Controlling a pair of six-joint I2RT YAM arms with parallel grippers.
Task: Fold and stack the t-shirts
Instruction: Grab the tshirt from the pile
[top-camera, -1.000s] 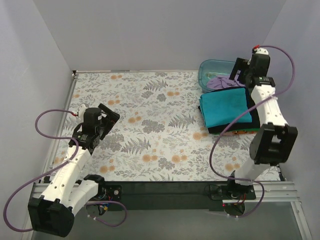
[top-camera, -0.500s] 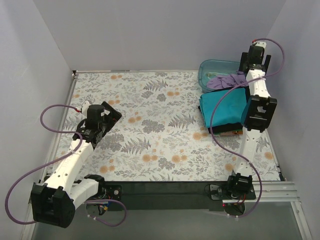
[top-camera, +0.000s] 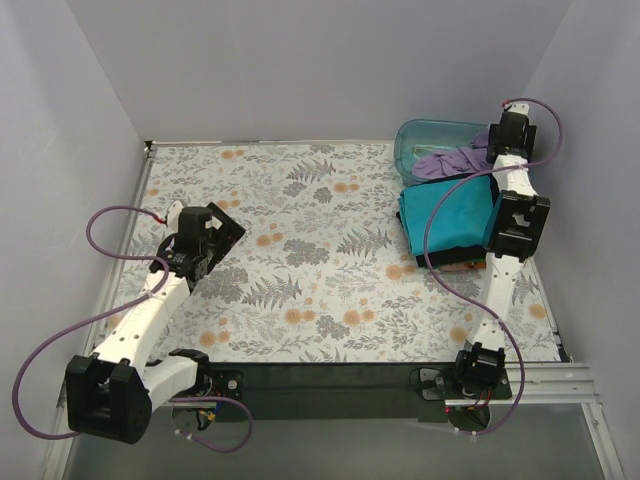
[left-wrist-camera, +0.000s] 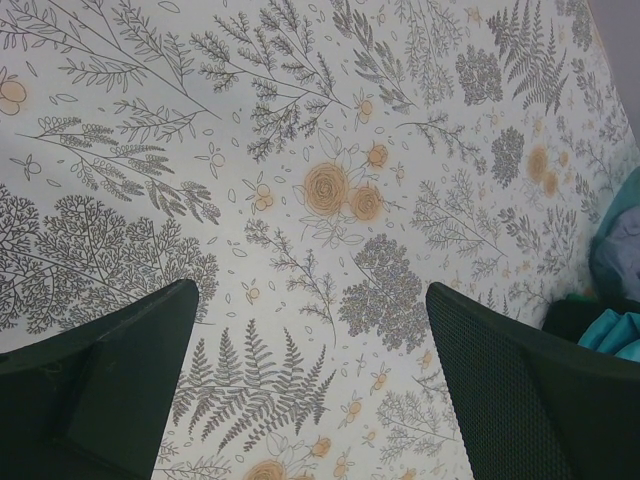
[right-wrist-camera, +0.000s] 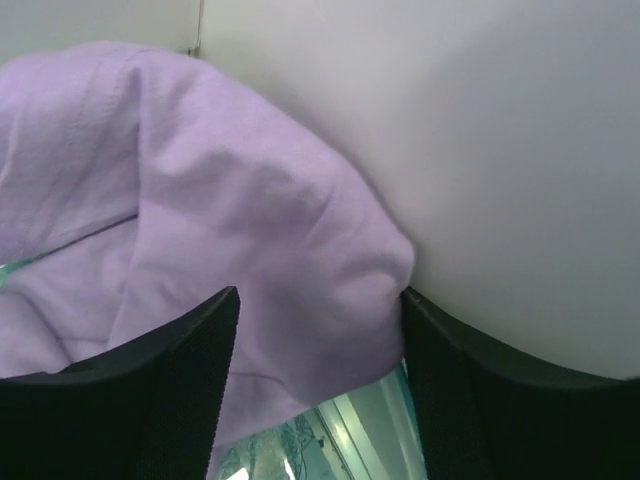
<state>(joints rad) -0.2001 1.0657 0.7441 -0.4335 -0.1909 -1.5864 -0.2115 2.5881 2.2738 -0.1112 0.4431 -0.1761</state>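
The right gripper (right-wrist-camera: 320, 300) sits at the lavender t-shirt (right-wrist-camera: 200, 180), its jaws part-way apart with a bulge of cloth filling the gap (whether they pinch it or merely bracket it, I cannot tell). That shirt lies crumpled in the clear teal tub (top-camera: 425, 130), spilling over its near rim, at the table's far right corner. Just nearer lies the stack: the teal folded t-shirt (top-camera: 450, 215) on top, the black t-shirt (top-camera: 432, 260) and the orange-red t-shirt (top-camera: 468, 267) beneath. The left gripper (left-wrist-camera: 315, 290) hangs with jaws spread wide over the floral tablecloth (left-wrist-camera: 330, 120).
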